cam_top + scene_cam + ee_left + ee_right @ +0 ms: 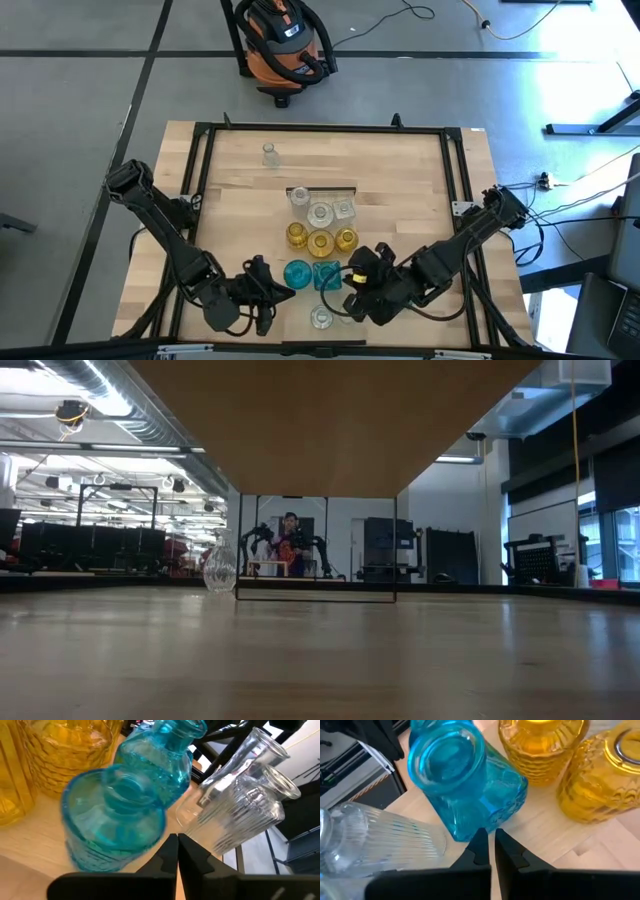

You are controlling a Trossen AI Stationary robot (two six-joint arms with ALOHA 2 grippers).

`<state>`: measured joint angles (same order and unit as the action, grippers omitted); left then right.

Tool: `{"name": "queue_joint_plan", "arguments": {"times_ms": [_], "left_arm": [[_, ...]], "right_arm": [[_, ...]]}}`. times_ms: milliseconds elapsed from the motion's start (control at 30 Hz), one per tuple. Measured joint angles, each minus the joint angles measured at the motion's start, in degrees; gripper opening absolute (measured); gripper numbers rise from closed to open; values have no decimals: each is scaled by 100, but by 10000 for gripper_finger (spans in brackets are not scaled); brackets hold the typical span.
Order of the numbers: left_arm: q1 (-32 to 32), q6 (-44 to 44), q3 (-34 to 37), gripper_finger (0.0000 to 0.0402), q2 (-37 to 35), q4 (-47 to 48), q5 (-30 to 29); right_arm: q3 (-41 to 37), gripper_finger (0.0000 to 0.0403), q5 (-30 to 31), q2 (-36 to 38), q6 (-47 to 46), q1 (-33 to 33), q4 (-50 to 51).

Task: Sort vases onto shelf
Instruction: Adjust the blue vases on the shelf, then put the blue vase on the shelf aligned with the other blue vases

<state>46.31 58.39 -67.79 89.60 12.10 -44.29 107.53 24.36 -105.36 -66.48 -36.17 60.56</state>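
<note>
Small glass vases stand in rows along the narrow pale shelf [322, 189]: clear ones [320, 213] at its black-bar end, amber ones [320, 242], then a round teal vase [297, 272] and a square teal vase [326, 275], with clear ribbed vases [320, 317] nearest the near edge. One clear vase [269, 154] stands alone on the far tabletop. My left gripper [280, 291] is shut, its tips beside the round teal vase [115, 820]. My right gripper [357, 284] is shut, its tips at the square teal vase [470, 785]. My left gripper [177, 845] points its shut fingertips at the foot of the round teal vase [150, 847], coming from the table's left; I cannot tell whether they touch it. My right gripper [488, 840] has its shut fingertips against the lower corner of the square teal vase [470, 836], coming from the right; whether they touch it cannot be told.
A black frame [200, 150] runs around the slatted tabletop [400, 170]. In the low view the shelf's underside [330, 420] spans overhead on thin black legs [238, 545], with the lone clear vase [220, 568] beside them. A person [290, 542] stands far behind. An orange vacuum [285, 45] sits beyond the table.
</note>
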Motion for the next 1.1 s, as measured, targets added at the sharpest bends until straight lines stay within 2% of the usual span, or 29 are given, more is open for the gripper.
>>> {"name": "queue_joint_plan", "arguments": {"times_ms": [267, 467, 700, 833, 967, 1100], "left_arm": [[70, 2, 0, 1, 2, -2, 36], [432, 149, 0, 1, -46, -25, 56], [1057, 494, -2, 0, -243, 371, -139], [1164, 850, -2, 0, -211, 788, -142], [1061, 823, 0, 0, -201, 942, -170], [833, 606, 0, 0, -201, 975, -121]], "right_arm": [[0, 0, -73, 0, 97, 73, -32], [0, 0, 245, 231, -240, -87, 731], [5, 0, 761, 497, -1190, -1128, 2002], [-386, 3, 908, 503, -1918, -1822, 2067], [-854, 43, 607, 481, -2467, -2292, 2062], [-1325, 129, 210, 492, -2555, -2474, 2092]]}}
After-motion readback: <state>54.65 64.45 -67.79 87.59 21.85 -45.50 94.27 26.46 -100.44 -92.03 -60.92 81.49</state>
